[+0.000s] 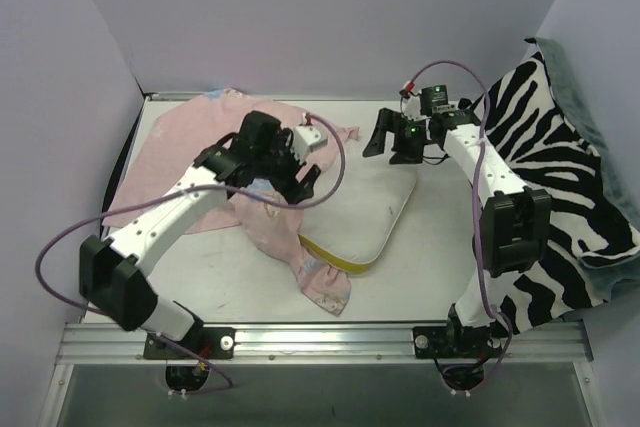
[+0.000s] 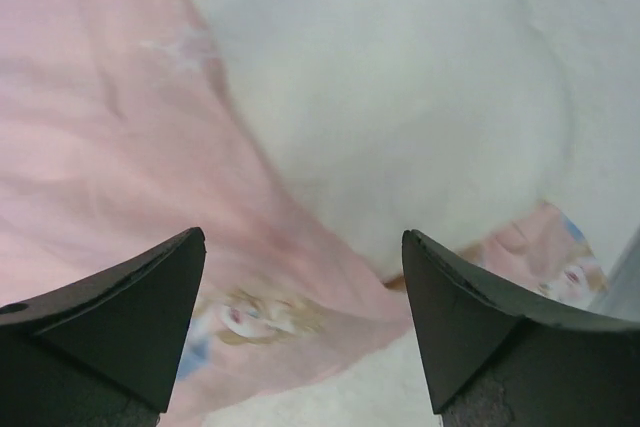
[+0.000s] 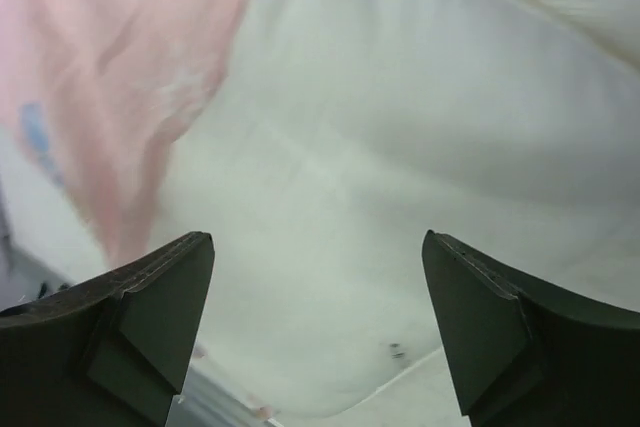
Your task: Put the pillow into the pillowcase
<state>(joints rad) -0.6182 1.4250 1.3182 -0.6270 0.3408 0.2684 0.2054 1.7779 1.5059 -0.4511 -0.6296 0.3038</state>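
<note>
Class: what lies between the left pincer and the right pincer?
The pillow's uncovered white end, seen in the top view between the left pincer and right pincer; the pillowcase stops beside the left one.

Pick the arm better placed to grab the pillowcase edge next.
Left, probably. The open left gripper hangs right over the pillowcase where it laps the pillow. The right gripper, also open, sits over the pillow's bare far corner, beside the fabric.
</note>
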